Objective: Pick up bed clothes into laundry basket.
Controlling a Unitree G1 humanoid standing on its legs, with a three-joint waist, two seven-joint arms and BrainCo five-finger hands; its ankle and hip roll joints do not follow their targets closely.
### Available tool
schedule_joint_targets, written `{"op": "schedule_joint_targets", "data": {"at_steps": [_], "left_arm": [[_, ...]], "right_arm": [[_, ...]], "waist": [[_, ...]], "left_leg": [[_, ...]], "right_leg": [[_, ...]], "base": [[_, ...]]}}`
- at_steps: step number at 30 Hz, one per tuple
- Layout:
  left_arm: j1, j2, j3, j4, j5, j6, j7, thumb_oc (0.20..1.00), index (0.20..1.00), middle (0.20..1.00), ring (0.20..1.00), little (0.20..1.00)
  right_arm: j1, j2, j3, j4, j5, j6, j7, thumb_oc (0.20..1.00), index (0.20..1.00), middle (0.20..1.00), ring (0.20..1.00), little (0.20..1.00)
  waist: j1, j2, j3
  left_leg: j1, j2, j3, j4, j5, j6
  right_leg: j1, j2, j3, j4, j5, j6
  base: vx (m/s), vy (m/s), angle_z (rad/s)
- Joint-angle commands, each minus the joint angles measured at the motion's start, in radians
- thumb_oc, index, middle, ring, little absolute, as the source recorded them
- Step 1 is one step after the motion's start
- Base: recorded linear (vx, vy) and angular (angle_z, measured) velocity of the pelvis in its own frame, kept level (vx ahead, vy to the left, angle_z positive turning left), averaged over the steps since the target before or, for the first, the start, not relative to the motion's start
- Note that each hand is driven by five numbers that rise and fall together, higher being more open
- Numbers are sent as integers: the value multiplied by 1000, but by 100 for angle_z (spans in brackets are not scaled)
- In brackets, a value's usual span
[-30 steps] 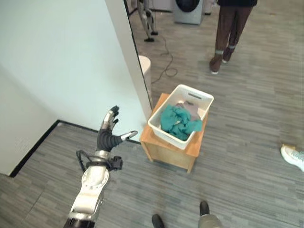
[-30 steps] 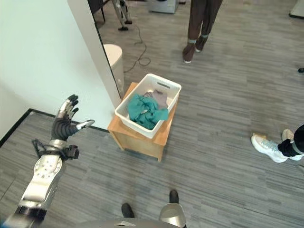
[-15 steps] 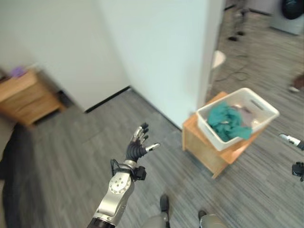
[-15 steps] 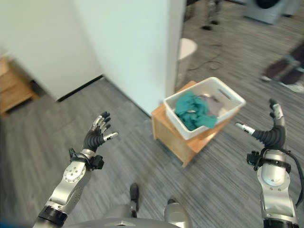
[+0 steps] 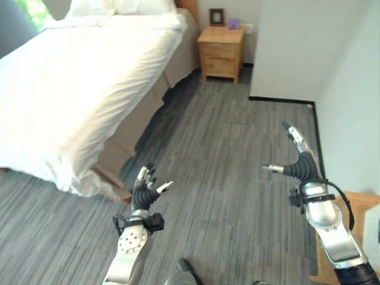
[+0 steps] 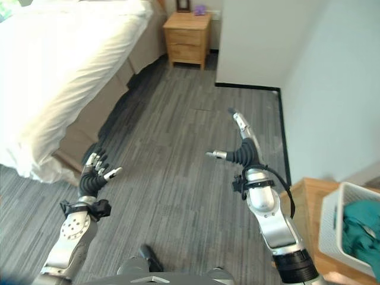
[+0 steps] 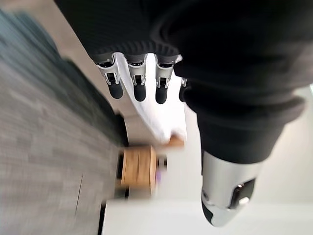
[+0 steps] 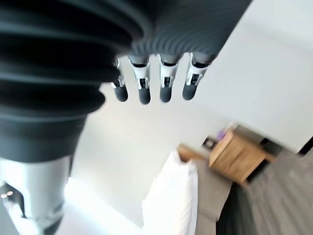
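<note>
1. Both hands hang empty with fingers spread: left hand [image 5: 144, 191], right hand [image 5: 298, 167]
2. Large white-sheeted bed [image 5: 71, 83] lies ahead-left, nearer the left hand; no loose clothes visible on it
3. White plastic laundry basket [image 6: 350, 228] holding a teal garment [image 6: 361, 221] sits far right, beside the right arm

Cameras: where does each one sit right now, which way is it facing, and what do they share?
Left eye view: on the head, looking down at the bed, the nightstand and the grey floor; both arms, left hand and right hand open.
Right eye view: same scene from slightly to the side, plus the laundry basket.
Left wrist view: along the left hand toward the nightstand.
Right wrist view: along the right hand toward the bed and nightstand.
All share the nightstand.
</note>
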Motion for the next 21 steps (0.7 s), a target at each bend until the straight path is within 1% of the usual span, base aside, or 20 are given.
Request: {"op": "schedule_joint_targets", "data": {"at_steps": [1, 2, 3, 4, 5, 6, 7, 8, 9, 10, 11, 12, 13, 14, 15, 16, 17, 18, 19, 21], "left_arm": [[55, 51, 78, -69, -24, -25, 0, 1000, 1000, 1000, 1000, 1000], [54, 49, 85, -69, -27, -23, -6, 1000, 1000, 1000, 1000, 1000], [52, 51, 91, -75, -30, -23, -7, 1000, 1000, 1000, 1000, 1000], [52, 52, 91, -76, -30, -22, -7, 1000, 1000, 1000, 1000, 1000], [50, 57, 95, -79, -31, -22, -11, 1000, 1000, 1000, 1000, 1000], [47, 63, 94, -82, -26, -23, -9, 1000, 1000, 1000, 1000, 1000], [12, 85, 73, -74, -14, -31, 2, 1000, 1000, 1000, 1000, 1000], [-6, 97, 53, -71, -13, -36, -1, 1000, 1000, 1000, 1000, 1000], [-11, 95, 48, -68, -18, -37, -12, 1000, 1000, 1000, 1000, 1000], [-7, 93, 47, -72, -18, -39, -26, 1000, 1000, 1000, 1000, 1000], [-11, 105, 34, -74, -7, -39, -40, 1000, 1000, 1000, 1000, 1000], [-12, 106, 33, -73, -7, -39, -40, 1000, 1000, 1000, 1000, 1000], [-10, 109, 13, -65, 4, -34, -51, 1000, 1000, 1000, 1000, 1000], [-11, 106, 6, -58, 6, -34, -60, 1000, 1000, 1000, 1000, 1000], [-8, 101, -3, -47, 6, -32, -73, 1000, 1000, 1000, 1000, 1000], [-2, 100, -1, -47, 2, -34, -87, 1000, 1000, 1000, 1000, 1000], [22, 104, 16, -48, 26, -16, -68, 1000, 1000, 1000, 1000, 1000], [38, 109, -6, -55, 2, -44, -113, 1000, 1000, 1000, 1000, 1000], [18, 106, -6, -47, 23, -32, -117, 1000, 1000, 1000, 1000, 1000], [17, 102, -11, -41, 26, -35, -120, 1000, 1000, 1000, 1000, 1000]], "right_arm": [[-58, 19, 6, 4, 51, -43, 15, 1000, 1000, 1000, 1000, 1000], [-55, 24, 3, 18, 59, -41, 19, 1000, 1000, 1000, 1000, 1000], [-53, 37, 5, 28, 74, -46, 26, 1000, 1000, 1000, 1000, 1000], [-54, 38, 5, 29, 75, -48, 27, 1000, 1000, 1000, 1000, 1000], [-57, 44, 9, 37, 88, -49, 31, 1000, 1000, 1000, 1000, 1000], [-62, 49, 14, 54, 94, -48, 38, 1000, 1000, 1000, 1000, 1000], [-70, 58, 16, 68, 124, -58, 31, 1000, 1000, 1000, 1000, 1000], [-67, 66, 12, 68, 147, -63, 26, 1000, 1000, 1000, 1000, 1000], [-47, 66, 2, 61, 154, -65, 29, 1000, 1000, 1000, 1000, 1000], [-31, 62, -1, 55, 158, -68, 32, 1000, 1000, 1000, 1000, 1000], [-34, 66, 13, 48, 151, -71, 36, 1000, 1000, 1000, 1000, 1000], [-34, 66, 13, 49, 150, -71, 36, 1000, 1000, 1000, 1000, 1000], [-20, 77, 13, 49, 151, -71, 43, 1000, 1000, 1000, 1000, 1000], [-1, 82, 5, 48, 159, -72, 49, 1000, 1000, 1000, 1000, 1000], [26, 87, -1, 50, 172, -73, 56, 1000, 1000, 1000, 1000, 1000], [45, 85, -8, 50, 175, -73, 60, 1000, 1000, 1000, 1000, 1000], [45, 79, 8, 68, 177, -69, 72, 1000, 1000, 1000, 1000, 1000], [78, 88, 8, 54, 184, -80, 62, 1000, 1000, 1000, 1000, 1000], [43, 66, 27, 38, 154, -70, 70, 1000, 1000, 1000, 1000, 1000], [49, 70, 26, 35, 151, -72, 80, 1000, 1000, 1000, 1000, 1000]], "waist": [[32, -2, -75], [45, -14, -76], [54, -25, -71], [51, -29, -71], [56, -33, -67], [41, -44, -55], [8, -54, -25], [-14, -48, -6], [-32, -44, 13], [-40, -43, 26], [-37, -36, 30], [-40, -36, 30], [-56, -40, 27], [-76, -48, 24], [-98, -53, 27], [-107, -55, 32], [-103, -55, 42], [-93, -65, 41], [-98, -77, 24], [-102, -73, 16]], "left_leg": [[27, 159, -92, -89, 126, -171], [16, 137, -118, -96, 124, -161], [13, 101, -147, -110, 108, -142], [11, 94, -148, -112, 106, -136], [17, 60, -180, -130, 86, -120], [25, 4, -228, -160, 64, -93], [21, -40, -312, -172, 41, -71], [9, -38, -338, -169, 61, -60], [-8, -47, -397, -173, 64, -66], [-15, -69, -436, -179, 59, -65], [-23, -56, -460, -188, 56, -69], [-25, -55, -465, -186, 54, -71], [-18, -66, -499, -190, 43, -72], [-14, -86, -537, -190, 32, -73], [-10, -108, -580, -190, 22, -69], [-12, -125, -606, -190, 20, -68], [-3, -138, -630, -190, 3, -64], [2, -158, -651, -190, 6, -59], [12, -159, -633, -190, -1, -65], [18, -154, -626, -190, -4, -71]], "right_leg": [[-68, -18, 38, -74, 19, 41], [-65, -40, 16, -38, 22, 51], [-79, -76, -5, 41, 37, 63], [-82, -85, -8, 50, 36, 68], [-101, -112, 1, 131, 60, 80], [-157, -161, 45, 253, 103, 102], [-246, -135, 234, 342, 119, 121], [-308, -45, 345, 366, 77, 79], [-375, 25, 458, 375, 25, 78], [-390, 43, 507, 348, 21, 83], [-395, 6, 512, 269, 30, 63], [-392, 6, 507, 267, 28, 62], [-399, 21, 538, 221, 1, 47], [-401, 54, 606, 150, 3, 47], [-410, 106, 693, 81, 15, 43], [-418, 132, 752, 34, 38, 42], [-402, 120, 765, -28, 58, 46], [-377, 102, 758, -63, 68, 43], [-361, 83, 756, -84, 100, 54], [-351, 83, 756, -106, 112, 51]], "base": [[98, 225, 155], [96, 219, 123], [65, 163, 110], [73, 168, 105], [106, 209, 132], [166, 233, 167], [105, 226, 177], [14, 140, 250], [-20, 106, 253], [15, -98, 232], [39, -135, 173], [95, -152, 147], [153, -22, 132], [206, -17, 107], [129, -5, 141], [146, -15, 124], [12, 3, 108], [59, -97, 82], [-22, -77, 95], [83, -95, 36]]}}
